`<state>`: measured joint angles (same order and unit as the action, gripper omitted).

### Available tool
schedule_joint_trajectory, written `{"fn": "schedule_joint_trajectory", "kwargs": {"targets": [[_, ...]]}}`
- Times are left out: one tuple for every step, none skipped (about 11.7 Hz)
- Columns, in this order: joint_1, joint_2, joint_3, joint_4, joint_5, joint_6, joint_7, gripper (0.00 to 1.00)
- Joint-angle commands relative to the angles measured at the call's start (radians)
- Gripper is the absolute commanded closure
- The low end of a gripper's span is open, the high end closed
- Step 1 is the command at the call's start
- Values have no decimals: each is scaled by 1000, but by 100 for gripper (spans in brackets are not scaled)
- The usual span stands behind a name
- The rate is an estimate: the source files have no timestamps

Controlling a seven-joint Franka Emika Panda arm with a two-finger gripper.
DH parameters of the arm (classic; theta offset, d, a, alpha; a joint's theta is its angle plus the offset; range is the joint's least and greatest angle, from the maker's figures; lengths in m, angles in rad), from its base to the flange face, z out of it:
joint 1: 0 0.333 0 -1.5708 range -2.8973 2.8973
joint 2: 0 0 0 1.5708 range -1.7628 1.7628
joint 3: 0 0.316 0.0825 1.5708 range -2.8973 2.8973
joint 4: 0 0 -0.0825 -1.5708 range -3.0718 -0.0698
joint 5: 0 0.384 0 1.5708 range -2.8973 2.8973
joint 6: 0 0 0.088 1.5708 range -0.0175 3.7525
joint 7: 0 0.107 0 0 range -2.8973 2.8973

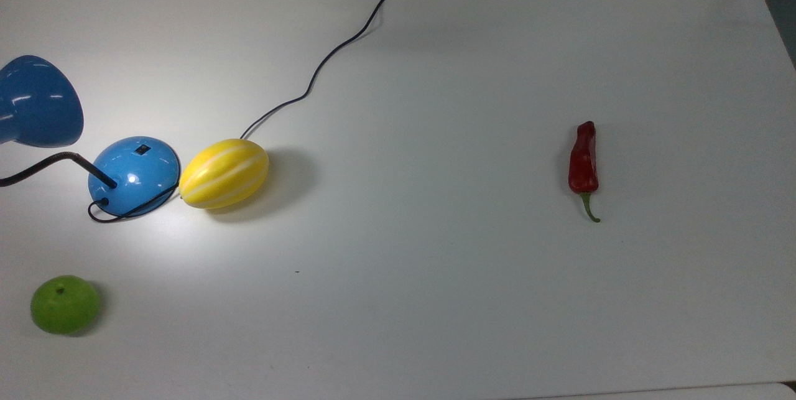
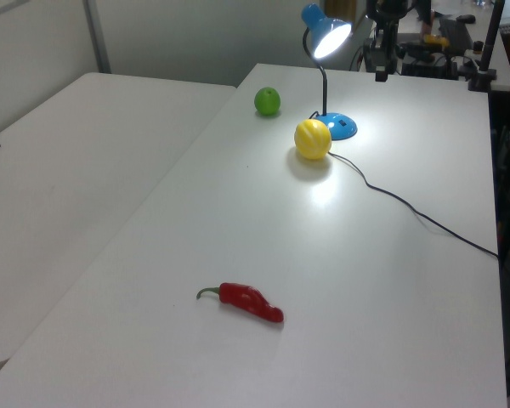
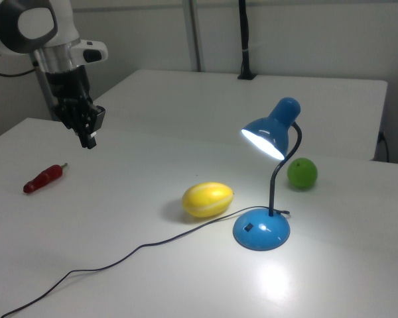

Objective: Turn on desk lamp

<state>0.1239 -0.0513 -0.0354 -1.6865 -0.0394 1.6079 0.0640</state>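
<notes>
The blue desk lamp is lit: its cone shade (image 3: 265, 136) glows and throws a bright patch on the white table. Its dome base (image 1: 134, 175) carries a small black switch (image 1: 143, 150), and the black bendy neck (image 3: 278, 179) rises from it. The black cord (image 1: 323, 67) runs from the base toward the top view's top edge. My gripper (image 3: 89, 139) hangs shut and empty in the air, far from the lamp, at the right view's left. In the left view the gripper (image 2: 380, 75) is to the right of the shade (image 2: 327, 36).
A yellow striped melon (image 1: 224, 173) lies touching the base's right side in the top view. A green round fruit (image 1: 65, 303) sits at the top view's lower left. A red chili (image 1: 583, 160) lies far right. A second table (image 2: 59, 178) adjoins.
</notes>
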Motion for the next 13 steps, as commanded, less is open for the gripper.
{"fn": "schedule_joint_trajectory", "kwargs": {"targets": [[10, -2, -18, 37, 21, -29, -16, 0], [10, 1, -17, 39, 12, -25, -24, 0], [10, 1, -17, 39, 9, -23, -26, 0], [10, 7, -17, 41, 9, -22, -33, 0], [10, 10, -15, 44, 9, -22, -33, 0], [10, 19, -15, 63, 9, -22, -32, 0], [10, 34, -15, 82, 9, -23, -29, 0], [8, 60, -15, 121, 9, -28, -26, 0], [8, 83, -15, 137, 9, -29, -20, 0], [6, 84, -15, 137, 10, -29, -18, 0], [-25, 84, 1, 137, 12, -31, -18, 0], [-59, 84, 29, 137, 13, -31, -18, 0], [-82, 82, 47, 136, 13, -31, -18, 0]]}}
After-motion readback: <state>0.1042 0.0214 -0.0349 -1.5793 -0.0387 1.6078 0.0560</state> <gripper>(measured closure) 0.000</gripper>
